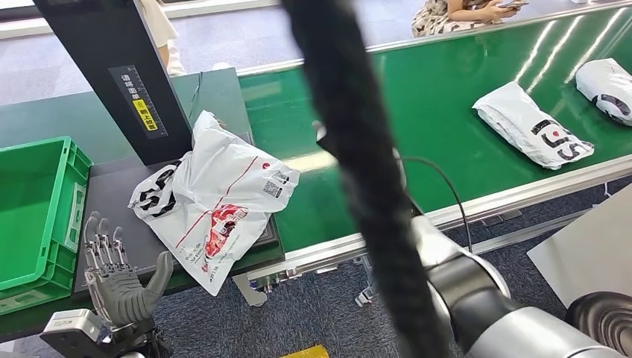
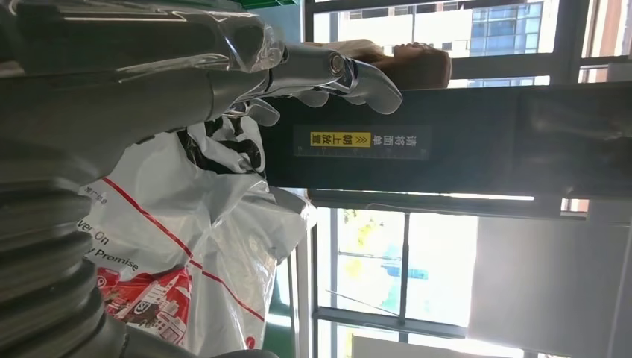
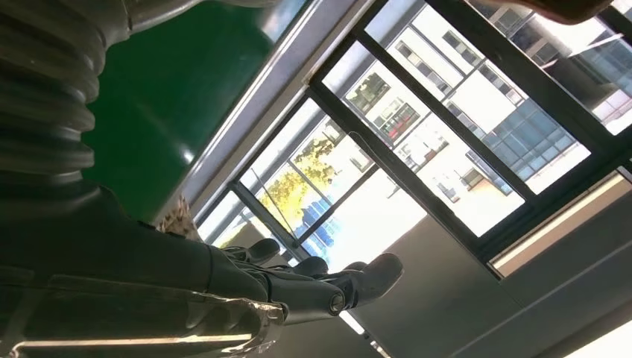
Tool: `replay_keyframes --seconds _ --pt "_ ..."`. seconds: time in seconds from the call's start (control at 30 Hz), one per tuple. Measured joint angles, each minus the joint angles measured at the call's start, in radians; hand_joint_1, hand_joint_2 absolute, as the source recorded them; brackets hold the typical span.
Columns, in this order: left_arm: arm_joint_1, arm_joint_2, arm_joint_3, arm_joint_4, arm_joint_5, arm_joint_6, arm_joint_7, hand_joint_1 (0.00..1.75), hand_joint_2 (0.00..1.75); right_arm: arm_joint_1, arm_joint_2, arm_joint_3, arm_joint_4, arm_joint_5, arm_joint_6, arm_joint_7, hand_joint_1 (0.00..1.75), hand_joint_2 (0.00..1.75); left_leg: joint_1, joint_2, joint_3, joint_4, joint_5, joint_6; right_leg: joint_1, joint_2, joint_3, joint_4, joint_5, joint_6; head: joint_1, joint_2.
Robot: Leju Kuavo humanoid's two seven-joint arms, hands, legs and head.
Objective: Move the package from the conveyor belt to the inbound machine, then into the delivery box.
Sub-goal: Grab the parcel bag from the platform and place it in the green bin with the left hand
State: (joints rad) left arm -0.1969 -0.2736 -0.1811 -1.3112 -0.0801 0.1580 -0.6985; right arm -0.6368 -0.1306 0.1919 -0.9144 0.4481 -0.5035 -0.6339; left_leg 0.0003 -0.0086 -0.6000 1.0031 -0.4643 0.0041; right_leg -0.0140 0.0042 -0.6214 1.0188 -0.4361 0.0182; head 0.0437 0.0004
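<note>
A white package point(image 1: 216, 198) with red print and a black logo lies crumpled on the inbound machine's dark platform point(image 1: 112, 201), below its black post point(image 1: 112, 67). My left hand point(image 1: 119, 276) stands open just in front of the platform, fingers spread and pointing up, a little short of the package's near left edge. In the left wrist view the left hand's fingers point(image 2: 328, 71) stretch out beside the package point(image 2: 186, 224), holding nothing. My right hand point(image 3: 298, 280) hangs over the green conveyor belt point(image 3: 171, 89) with its fingers extended and nothing in them.
A green delivery box point(image 1: 37, 209) stands left of the platform. Two more white packages point(image 1: 533, 123) point(image 1: 607, 86) lie on the belt point(image 1: 447, 97) at the right. A thick black cable sleeve point(image 1: 358, 149) crosses the middle of the head view. People point(image 1: 462, 11) are behind the belt.
</note>
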Motion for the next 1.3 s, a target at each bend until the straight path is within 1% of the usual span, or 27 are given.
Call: replay_keyframes --seconds 0.07,0.17,0.27,0.37,0.53,0.63,0.77,0.97,1.03,1.13,1.23,1.3 --pt "0.0 0.002 0.003 0.005 -0.008 0.007 0.0 0.0 1.75 0.126 0.039 0.006 -0.054 -0.019 -0.058 -0.042 0.0 1.75 0.0 -0.001 0.0 0.0 -0.001 -0.001 0.0 0.0 0.0 0.0 -0.001 -0.001 0.0 0.0" --pt "0.0 0.007 0.007 0.018 -0.028 0.018 0.0 0.0 1.75 0.311 0.093 0.039 -0.162 -0.028 -0.149 -0.06 0.0 1.75 0.001 -0.002 0.0 -0.002 -0.001 -0.002 0.001 -0.002 0.0 0.0 -0.004 -0.003 0.0 0.0" --pt "-0.003 0.011 0.01 0.033 -0.047 0.015 0.0 0.0 1.75 0.456 0.139 0.065 -0.282 -0.008 -0.183 -0.063 0.0 1.75 0.001 -0.002 0.0 -0.002 -0.002 -0.004 0.001 -0.002 -0.001 0.0 -0.005 -0.004 0.0 0.0" --pt "-0.012 0.012 0.01 0.056 -0.063 0.01 0.0 0.0 1.75 0.57 0.182 0.076 -0.397 0.026 -0.185 -0.065 0.0 1.75 0.001 -0.001 0.0 -0.002 -0.003 -0.004 0.001 -0.002 -0.001 0.0 -0.005 -0.004 0.0 0.0" --pt "-0.04 0.013 0.01 0.098 -0.092 -0.026 0.005 0.0 1.75 0.692 0.229 0.082 -0.531 0.054 -0.185 -0.066 0.0 1.75 0.001 -0.001 0.0 -0.002 -0.003 -0.004 0.001 -0.002 -0.001 0.0 -0.005 -0.004 0.0 0.0" --pt "-0.08 0.019 0.006 0.134 -0.133 -0.045 0.025 0.0 1.75 0.735 0.244 0.083 -0.579 0.059 -0.185 -0.066 0.0 1.75 0.001 -0.001 0.001 -0.002 -0.003 -0.004 0.001 -0.002 0.0 0.0 -0.005 -0.004 0.0 0.0" --pt "-0.153 0.035 0.0 0.183 -0.178 -0.058 0.052 0.0 1.75 0.767 0.258 0.086 -0.607 0.058 -0.185 -0.066 0.0 1.75 0.001 -0.001 0.002 -0.002 -0.002 -0.004 0.001 -0.002 0.0 0.0 -0.005 -0.005 0.0 0.0" --pt "-0.274 0.08 0.001 0.244 -0.216 -0.08 0.106 0.0 1.75 0.777 0.266 0.111 -0.618 0.005 -0.185 -0.066 0.0 1.75 0.001 0.0 0.002 -0.002 -0.002 -0.005 0.002 -0.001 0.0 0.001 -0.004 -0.005 0.0 0.0" --pt "-0.33 0.102 0.004 0.266 -0.229 -0.106 0.134 0.0 1.75 0.776 0.266 0.123 -0.618 -0.001 -0.185 -0.066 0.0 1.75 0.001 0.0 0.002 -0.002 -0.001 -0.005 0.002 -0.001 0.0 0.001 -0.004 -0.005 0.0 0.0" --pt "-0.44 0.134 0.005 0.32 -0.26 -0.14 0.192 0.0 1.75 0.775 0.268 0.142 -0.618 -0.011 -0.185 -0.066 0.0 1.75 0.001 0.0 0.002 -0.002 -0.001 -0.006 0.002 -0.002 0.0 0.001 -0.004 -0.005 0.0 0.0" --pt "-0.568 0.156 0.004 0.397 -0.304 -0.147 0.263 0.0 1.75 0.774 0.272 0.159 -0.618 -0.029 -0.184 -0.066 0.0 1.75 0.001 0.0 0.002 -0.002 0.0 -0.005 0.002 -0.002 0.0 0.001 -0.003 -0.006 0.0 0.0" --pt "-0.62 0.162 0.004 0.433 -0.329 -0.143 0.295 0.0 1.75 0.773 0.275 0.164 -0.618 -0.036 -0.184 -0.066 0.0 1.75 0.001 0.0 0.002 -0.002 0.0 -0.005 0.002 -0.002 0.0 0.001 -0.003 -0.006 0.0 0.0"
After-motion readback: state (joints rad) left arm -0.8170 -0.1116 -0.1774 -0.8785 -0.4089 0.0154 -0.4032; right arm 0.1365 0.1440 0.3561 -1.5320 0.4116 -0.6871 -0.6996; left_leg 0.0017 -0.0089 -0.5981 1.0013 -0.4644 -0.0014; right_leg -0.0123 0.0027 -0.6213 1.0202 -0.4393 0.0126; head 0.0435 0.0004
